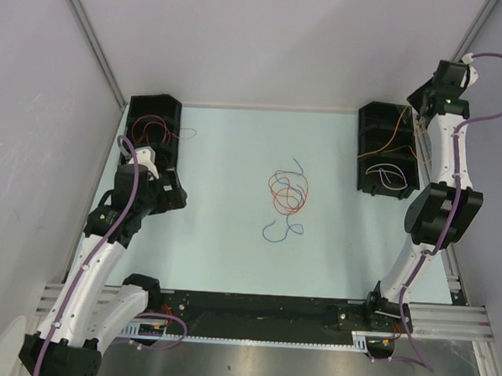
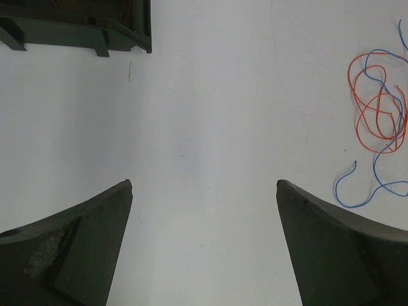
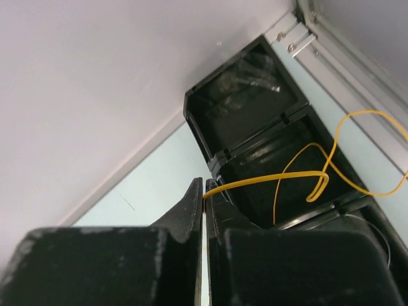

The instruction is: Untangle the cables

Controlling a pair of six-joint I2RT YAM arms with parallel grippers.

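A loose tangle of red and blue cables (image 1: 286, 192) lies mid-table; the left wrist view has it at the right edge (image 2: 380, 111), with a blue end curling below (image 2: 354, 204). My left gripper (image 1: 180, 196) hovers left of the tangle, well apart from it, its jaws wide open (image 2: 204, 185) over bare table. High at the back right, my right gripper (image 1: 420, 119) is shut (image 3: 204, 190) on one end of an orange cable (image 3: 281, 176). That cable loops down into the right black bin (image 3: 210, 127).
The right bin (image 1: 364, 152) also holds a white cable (image 1: 385, 174). A second black bin (image 1: 172, 125) at the back left holds red and dark cables (image 1: 149, 132); its corner shows in the left wrist view (image 2: 121, 38). Enclosure walls stand close on both sides.
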